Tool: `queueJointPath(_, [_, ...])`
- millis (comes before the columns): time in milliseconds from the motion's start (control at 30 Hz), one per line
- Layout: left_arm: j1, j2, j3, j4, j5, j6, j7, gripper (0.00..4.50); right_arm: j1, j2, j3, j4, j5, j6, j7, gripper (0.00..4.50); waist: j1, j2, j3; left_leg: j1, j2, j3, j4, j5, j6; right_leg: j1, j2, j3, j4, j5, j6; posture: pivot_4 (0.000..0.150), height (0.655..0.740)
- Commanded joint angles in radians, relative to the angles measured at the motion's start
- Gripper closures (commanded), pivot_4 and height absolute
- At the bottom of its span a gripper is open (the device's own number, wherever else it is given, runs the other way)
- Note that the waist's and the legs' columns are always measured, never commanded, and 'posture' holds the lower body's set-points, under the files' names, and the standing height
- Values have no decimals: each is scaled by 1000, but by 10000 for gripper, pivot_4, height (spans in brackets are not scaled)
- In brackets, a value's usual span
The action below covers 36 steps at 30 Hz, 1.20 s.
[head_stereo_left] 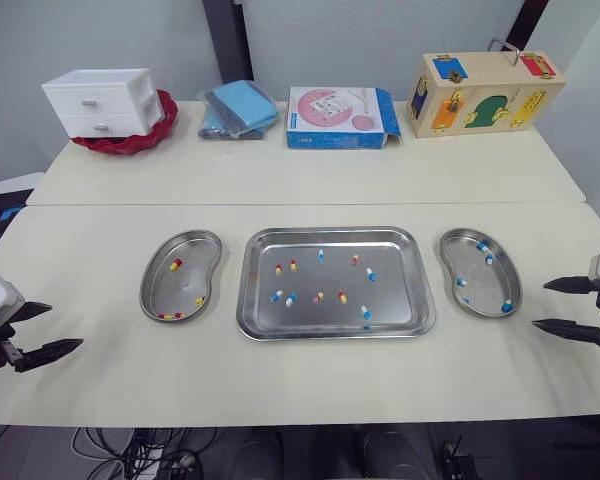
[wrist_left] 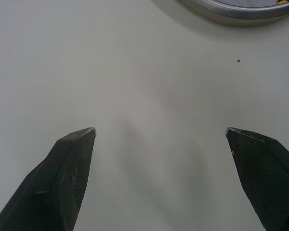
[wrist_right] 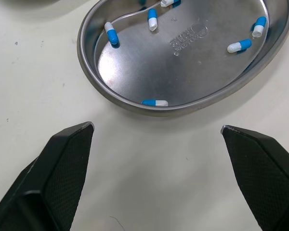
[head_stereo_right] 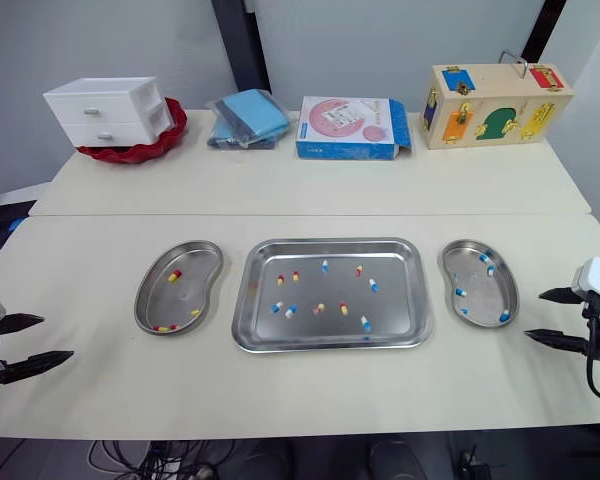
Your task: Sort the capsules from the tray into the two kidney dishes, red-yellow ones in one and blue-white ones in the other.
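Observation:
A steel tray [head_stereo_left: 410, 250] in the middle of the table holds several loose capsules, red-yellow [head_stereo_left: 292, 265] and blue-white [head_stereo_left: 366, 312] mixed. To its left, a kidney dish [head_stereo_left: 158, 275] holds several red-yellow capsules [head_stereo_left: 175, 264]. The right kidney dish [head_stereo_left: 490, 298] [wrist_right: 135, 103] holds several blue-white capsules [wrist_right: 154, 103]. My left gripper [head_stereo_left: 40, 328] hovers open over bare table left of the left dish, nothing between its fingers [wrist_left: 70, 163]. Open and empty too, my right gripper [head_stereo_left: 550, 305] sits just right of the right dish.
Along the back of the table stand a white drawer unit [head_stereo_left: 102, 100] on a red bowl, a blue cloth packet [head_stereo_left: 238, 108], a blue-pink box [head_stereo_left: 338, 117] and a wooden latch box [head_stereo_left: 485, 92]. A seam [head_stereo_left: 310, 204] crosses the table behind the dishes.

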Motion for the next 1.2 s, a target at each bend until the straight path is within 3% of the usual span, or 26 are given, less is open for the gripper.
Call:
queueJointPath(33, [-20, 5, -2, 14, 0, -20, -17, 227, 4, -15, -43, 3, 5, -17, 1, 0, 0, 0, 0, 0, 0, 0, 0, 0, 0, 0, 0, 0, 0, 0, 0, 1500, 7400])
queueJointPath(533, [-74, 5, -41, 46, 16, -47, -45, 227, 13, -26, -47, 28, 0, -35, 7, 0, -3, 0, 0, 0, 0, 0, 2, 0, 0, 1, 0, 0, 1, 0, 0, 1500, 7400])
queueJointPath(1067, [-34, -8, -27, 14, -2, -37, -79, 227, -25, -26, -26, 85, -11, -43, 23, 0, -7, 0, 0, 1, 0, 0, 3, 0, 0, 1, 0, 0, 2, 0, 0, 1500, 7400])
queueJointPath(1200, [-9, -11, 8, -19, -45, -46, -143, 227, -34, -28, -24, 97, -18, -47, 30, 0, -7, 0, 0, 1, 0, 0, 3, 0, 0, 2, 0, 0, 2, 0, 0, 1500, 7400])
